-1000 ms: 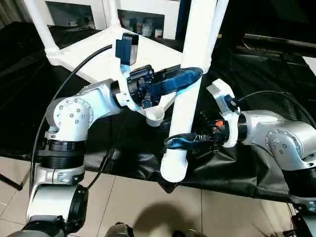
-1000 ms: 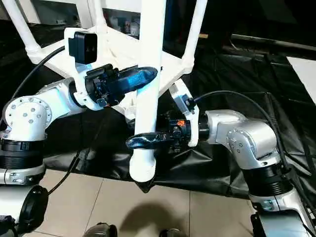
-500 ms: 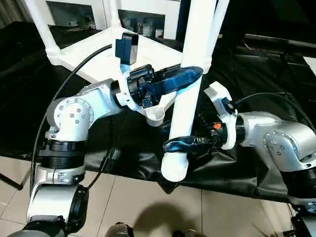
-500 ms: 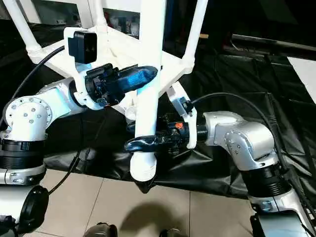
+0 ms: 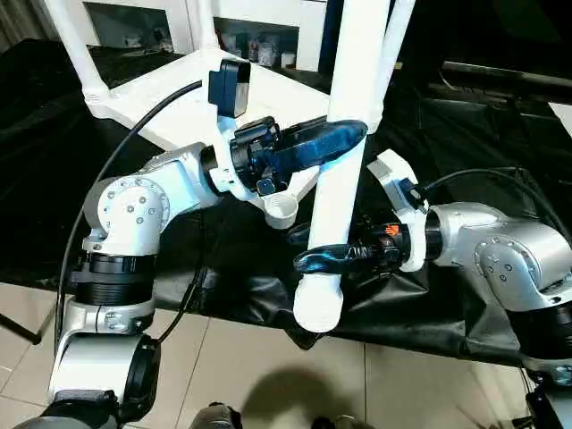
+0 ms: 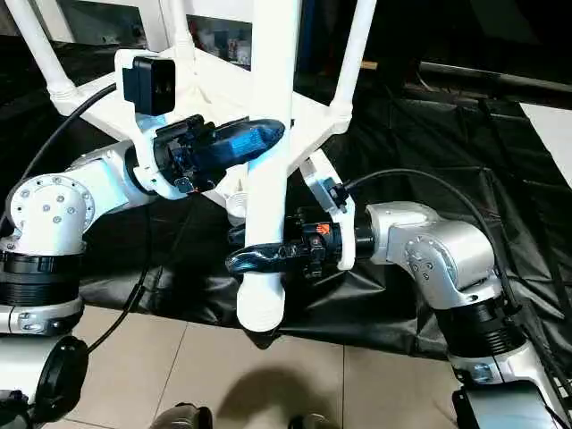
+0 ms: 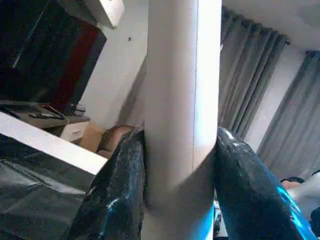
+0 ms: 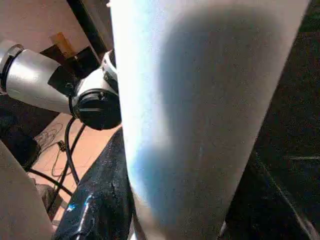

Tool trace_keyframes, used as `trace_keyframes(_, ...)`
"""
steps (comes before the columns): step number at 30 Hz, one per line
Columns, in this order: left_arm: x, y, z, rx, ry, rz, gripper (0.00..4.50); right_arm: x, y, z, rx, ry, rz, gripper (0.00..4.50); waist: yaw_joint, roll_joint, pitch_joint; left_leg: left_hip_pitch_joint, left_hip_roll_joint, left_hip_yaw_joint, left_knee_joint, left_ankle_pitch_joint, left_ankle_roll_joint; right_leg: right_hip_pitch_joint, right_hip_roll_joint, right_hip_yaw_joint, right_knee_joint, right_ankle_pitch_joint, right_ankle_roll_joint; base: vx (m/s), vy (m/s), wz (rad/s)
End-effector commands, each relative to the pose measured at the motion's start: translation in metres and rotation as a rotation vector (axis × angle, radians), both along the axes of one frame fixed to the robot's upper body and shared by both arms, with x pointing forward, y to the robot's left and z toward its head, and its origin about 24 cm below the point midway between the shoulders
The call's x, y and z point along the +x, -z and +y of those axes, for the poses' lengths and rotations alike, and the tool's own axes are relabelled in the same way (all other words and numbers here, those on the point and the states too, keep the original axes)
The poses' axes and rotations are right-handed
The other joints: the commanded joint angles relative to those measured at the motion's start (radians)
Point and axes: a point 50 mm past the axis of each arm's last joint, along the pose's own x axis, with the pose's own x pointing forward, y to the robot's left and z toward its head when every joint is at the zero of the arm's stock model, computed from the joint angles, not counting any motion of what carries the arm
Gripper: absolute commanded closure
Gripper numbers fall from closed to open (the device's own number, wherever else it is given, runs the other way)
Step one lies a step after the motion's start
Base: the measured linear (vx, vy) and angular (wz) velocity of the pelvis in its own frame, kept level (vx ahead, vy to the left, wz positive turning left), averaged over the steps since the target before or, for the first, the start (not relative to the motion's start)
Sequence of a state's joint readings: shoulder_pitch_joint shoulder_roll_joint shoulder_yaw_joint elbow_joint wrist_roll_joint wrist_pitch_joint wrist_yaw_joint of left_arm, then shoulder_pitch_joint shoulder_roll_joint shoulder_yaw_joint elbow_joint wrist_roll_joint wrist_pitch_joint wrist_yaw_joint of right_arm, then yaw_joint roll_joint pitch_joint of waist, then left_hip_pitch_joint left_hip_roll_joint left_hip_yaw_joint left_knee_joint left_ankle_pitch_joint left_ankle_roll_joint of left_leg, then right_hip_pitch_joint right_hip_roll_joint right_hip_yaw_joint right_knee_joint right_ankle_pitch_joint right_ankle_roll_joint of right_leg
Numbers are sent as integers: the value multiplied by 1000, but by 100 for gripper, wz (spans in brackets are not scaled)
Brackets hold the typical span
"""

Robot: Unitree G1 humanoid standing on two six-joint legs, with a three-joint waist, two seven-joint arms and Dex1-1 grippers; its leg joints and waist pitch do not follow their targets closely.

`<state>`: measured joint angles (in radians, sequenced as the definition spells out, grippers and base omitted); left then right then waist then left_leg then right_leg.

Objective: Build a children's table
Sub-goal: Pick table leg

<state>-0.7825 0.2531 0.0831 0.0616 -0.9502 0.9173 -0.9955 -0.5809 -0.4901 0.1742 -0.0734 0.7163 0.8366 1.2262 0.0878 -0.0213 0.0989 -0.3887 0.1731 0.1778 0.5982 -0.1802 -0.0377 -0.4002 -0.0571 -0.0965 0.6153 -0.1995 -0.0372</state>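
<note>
Looks like a lived-in room used as a test space: grey curtains (image 7: 280, 100) over a pale wall, white glass-door cabinet (image 5: 259, 27) with small jars, tiled floor (image 5: 268, 366), black plastic sheet (image 5: 429, 304) spread under the work.

Smooth white plastic leg (image 5: 344, 161) – glossy black gripper fingers (image 7: 245, 190) – crinkled black sheeting (image 5: 429, 304)

A wrinkled black sheet (image 5: 447, 107) covers the work surface above pale floor tiles (image 5: 223, 357), with grey curtains (image 7: 270, 100) behind.

White leg (image 5: 344, 161), black sheet (image 5: 447, 304) (glossy), beige tiled floor (image 5: 268, 366)
</note>
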Motion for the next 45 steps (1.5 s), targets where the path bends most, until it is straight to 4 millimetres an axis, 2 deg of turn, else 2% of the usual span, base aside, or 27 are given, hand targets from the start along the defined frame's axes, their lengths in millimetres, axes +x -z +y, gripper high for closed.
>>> trace_keyframes(1,-3,-8,1,-25,39,12,278,-1,2,-1,6,-1,9,268,-1,-1,-69,19,66,-24,-63,-58,64,64,-102,72,-68,-95,-215,0,0,0)
trace_keyframes(2,-1,-8,1,-29,23,17,278,0,1,-2,8,6,6,268,-1,2,-71,19,65,-23,-61,-55,64,64,-102,71,-66,-84,-222,0,0,0)
trace_keyframes(4,4,-8,1,-26,-17,24,222,1,-1,-3,18,23,-2,268,0,-3,-73,18,65,-23,-61,-54,66,66,-102,72,-67,-80,-223,0,0,0)
trace_keyframes(5,5,-8,1,-21,-33,22,208,2,-2,-3,26,34,-8,268,2,-1,-73,19,64,-23,-60,-52,65,66,-103,71,-67,-84,-223,0,0,0)
trace_keyframes(10,8,-10,1,-56,-91,2,167,6,-12,-7,78,86,-37,269,4,-1,-82,19,66,-24,-57,-30,73,69,-104,71,-62,-41,-229,0,0,0)
trace_keyframes(12,14,-8,1,-93,-166,20,164,5,-21,-13,131,112,-53,269,6,-2,-88,18,67,-24,-54,-16,80,72,-104,70,-57,-6,-237,0,0,0)
trace_keyframes(16,17,-12,4,-207,-181,71,164,5,-26,-18,173,150,-67,269,11,-4,-95,15,62,-22,-48,2,94,75,-103,69,-52,35,-250,0,0,0)
trace_keyframes(17,16,-15,6,-267,-160,83,164,6,-28,-22,195,187,-76,269,12,-4,-99,16,63,-22,-47,1,94,76,-103,68,-51,30,-251,0,0,0)
trace_keyframes(20,12,-16,6,-283,-139,71,164,9,-28,-28,186,258,-105,269,15,-7,-103,16,61,-21,-45,4,87,76,-102,67,-50,19,-246,0,0,0)
trace_keyframes(23,10,-15,7,-261,-181,34,164,15,-26,-35,140,352,-141,269,16,-6,-102,17,65,-22,-46,1,70,73,-103,68,-51,-11,-232,0,0,0)
trace_keyframes(24,11,-13,7,-242,-220,28,164,18,-25,-39,115,398,-164,269,17,-6,-100,15,60,-19,-44,-16,62,74,-101,70,-56,-42,-219,0,0,0)
trace_keyframes(25,15,-8,6,-178,-300,27,164,20,-23,-41,93,436,-170,269,18,-6,-99,15,61,-19,-44,-22,57,74,-101,70,-56,-55,-213,0,0,0)
trace_keyframes(26,25,7,6,-13,-495,1,164,26,-18,-46,40,529,-185,269,17,-13,-97,17,68,-24,-48,-36,48,72,-100,71,-61,-95,-182,0,0,0)
trace_keyframes(27,29,15,7,85,-597,-51,164,28,-15,-47,11,575,-185,269,15,-11,-93,20,67,-25,-50,-43,44,67,-96,72,-68,-128,-153,0,0,0)
trace_keyframes(28,33,23,9,173,-700,-94,164,33,-10,-44,-40,630,-202,269,13,-9,-94,23,63,-22,-51,-63,27,70,-98,72,-74,-185,-119,0,0,0)
trace_keyframes(29,33,23,9,173,-700,-94,164,33,-10,-44,-40,630,-202,269,14,-8,-95,24,65,-23,-51,-65,17,69,-99,73,-74,-198,-105,0,0,0)
trace_keyframes(30,34,28,10,214,-748,-95,164,38,-4,-40,-70,699,-204,269,11,-9,-100,20,63,-23,-52,-46,1,70,-97,71,-67,-180,-103,0,0,0)
trace_keyframes(31,35,28,11,217,-766,-90,164,42,-2,-40,-84,747,-219,269,9,-9,-100,20,62,-23,-52,-45,1,69,-97,70,-66,-170,-111,0,0,0)
trace_keyframes(32,34,28,12,227,-786,-79,164,48,0,-41,-89,836,-225,269,8,-9,-100,20,62,-21,-50,-47,-5,64,-98,70,-64,-154,-132,0,0,0)
trace_keyframes(34,36,30,17,271,-861,-23,164,52,3,-43,-50,928,-225,269,6,-16,-103,20,61,-21,-50,-56,-5,67,-100,68,-63,-150,-157,0,0,0)
trace_keyframes(35,36,32,20,306,-894,-8,164,53,6,-45,-59,967,-221,269,7,-13,-104,20,62,-21,-49,-55,-6,66,-100,69,-58,-139,-163,0,0,0)
trace_keyframes(36,34,34,25,330,-926,-12,164,53,11,-48,-75,1020,-219,269,6,-20,-103,17,62,-20,-49,-39,6,67,-98,71,-55,-113,-164,0,0,0)
trace_keyframes(39,24,50,39,390,-1004,-45,164,50,25,-54,-144,1161,-244,269,9,-15,-101,17,64,-22,-50,-19,13,65,-100,71,-54,-107,-150,0,0,0)
trace_keyframes(41,16,60,46,396,-1071,-127,164,46,32,-54,-172,1235,-253,269,5,-14,-103,17,61,-21,-49,-8,14,63,-95,71,-53,-81,-144,0,0,0)
trace_keyframes(43,13,70,49,402,-1144,-137,164,44,39,-56,-202,1309,-262,269,2,-9,-102,17,61,-22,-52,-31,12,62,-93,72,-59,-91,-128,0,0,0)
trace_keyframes(44,12,76,52,411,-1202,-131,164,42,42,-56,-236,1360,-310,269,-3,1,-95,18,62,-21,-55,-70,-1,55,-91,71,-68,-117,-125,0,0,0)
trace_keyframes(45,11,83,54,431,-1262,-133,164,40,45,-55,-262,1378,-363,269,-3,-4,-96,19,62,-22,-56,-89,-7,58,-92,71,-69,-130,-124,0,0,0)
